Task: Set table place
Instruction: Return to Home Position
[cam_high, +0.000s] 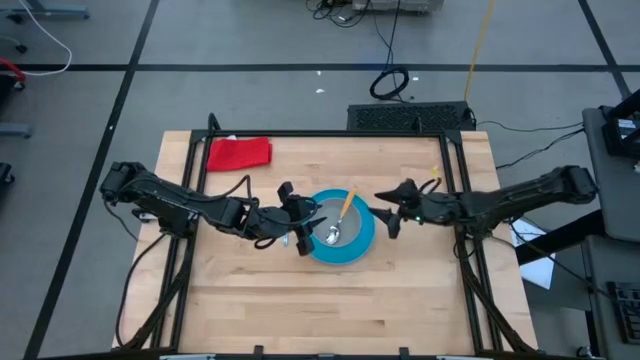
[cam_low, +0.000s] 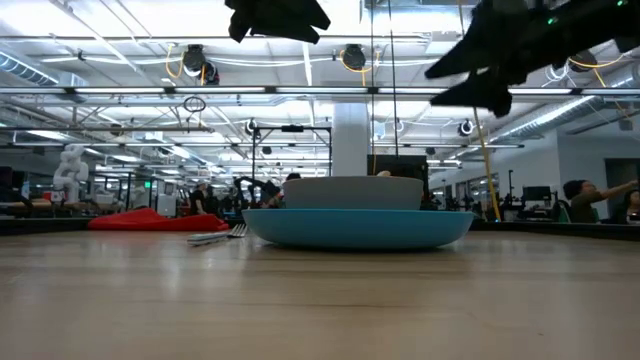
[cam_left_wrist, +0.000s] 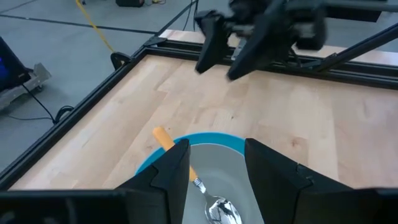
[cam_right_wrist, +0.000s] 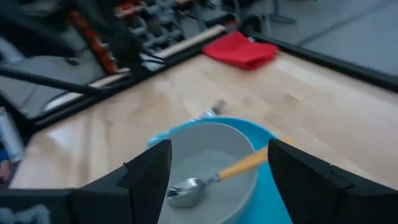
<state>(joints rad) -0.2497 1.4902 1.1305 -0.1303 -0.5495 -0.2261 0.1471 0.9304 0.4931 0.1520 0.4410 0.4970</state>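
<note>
The blue plate (cam_high: 362, 248) sits near the middle of the table (cam_high: 330, 310), and the grey bowl (cam_high: 347, 230) rests on it, a little toward the plate's left side. The spoon (cam_high: 340, 217) lies in the bowl with its long axis running mostly from the near side to the far side of the table. Its silver end is down in the bowl on the near-left. Its orange handle rises over the bowl's rim and points toward the far edge, leaning slightly to the right, with the tip above the plate's far rim. The fork (cam_low: 215, 237) lies flat on the table just left of the plate. From above it is largely hidden under the left arm, and I cannot tell which way its tines point. The left gripper (cam_high: 312, 225) hangs above the left edge of the plate and bowl, clear of both, with its fingers (cam_left_wrist: 174, 168) spread apart and nothing between them. The right gripper (cam_high: 386, 212) hangs in the air just beyond the plate's right rim, facing the left one across the dishes. Its jaws are also wide apart and empty. A red cloth (cam_high: 240, 152) lies at the table's far-left corner, well apart from the place setting.
</note>
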